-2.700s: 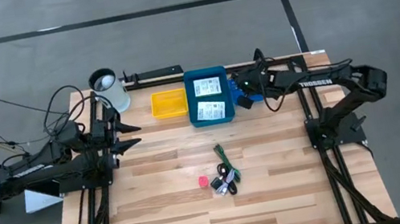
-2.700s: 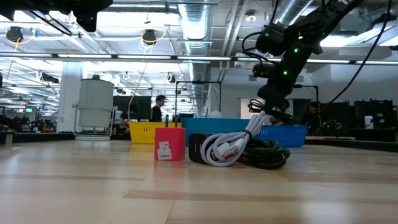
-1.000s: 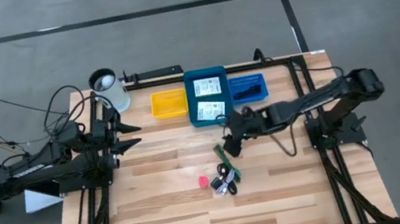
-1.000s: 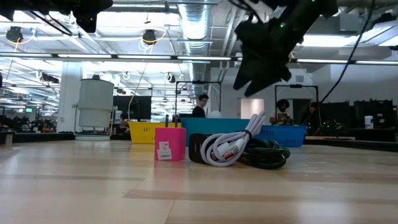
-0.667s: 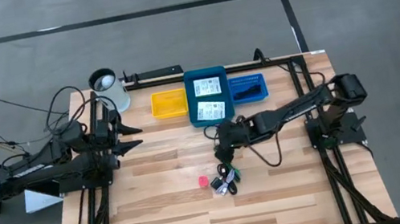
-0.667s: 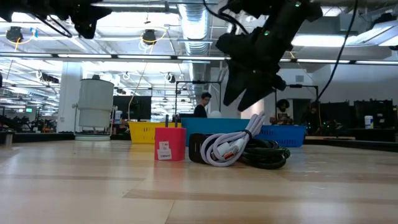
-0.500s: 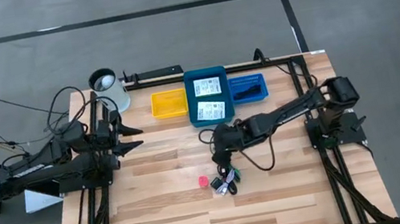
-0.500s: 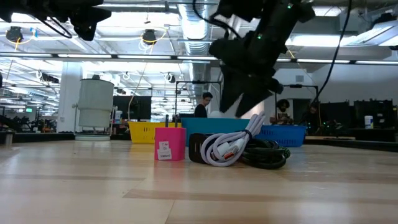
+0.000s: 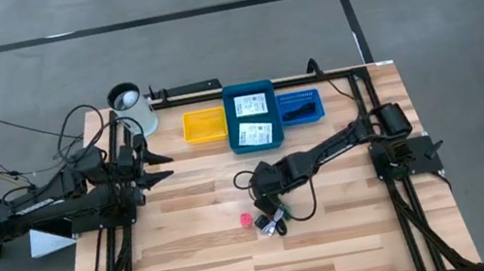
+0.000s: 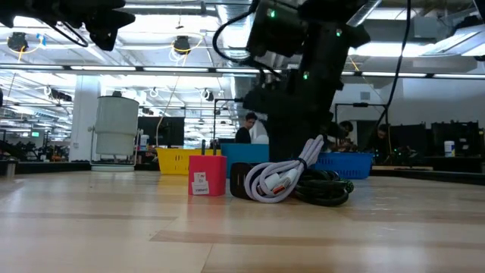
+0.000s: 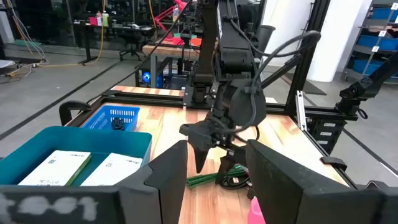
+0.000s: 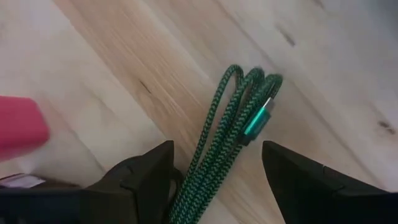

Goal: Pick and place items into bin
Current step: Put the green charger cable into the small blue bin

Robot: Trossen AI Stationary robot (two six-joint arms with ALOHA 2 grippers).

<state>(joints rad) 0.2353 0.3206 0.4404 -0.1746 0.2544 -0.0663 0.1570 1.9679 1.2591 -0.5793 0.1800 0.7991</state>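
The left gripper point(image 11: 214, 180) fills the foreground, its two dark fingers point(image 11: 166, 177) standing apart with nothing between them. Beyond them the right arm reaches down over the wooden table point(image 11: 277, 134), and the right gripper point(image 11: 200, 146) hangs with its tips pointing down just above a coiled green cable point(image 11: 214, 178). A black cable bundle point(image 11: 239, 180) lies beside the green one, and a pink piece point(image 11: 255, 209) shows near it. A teal bin point(image 11: 127, 138) holds two white printed cards point(image 11: 59, 165). Behind it stands a blue basket point(image 11: 112, 116).
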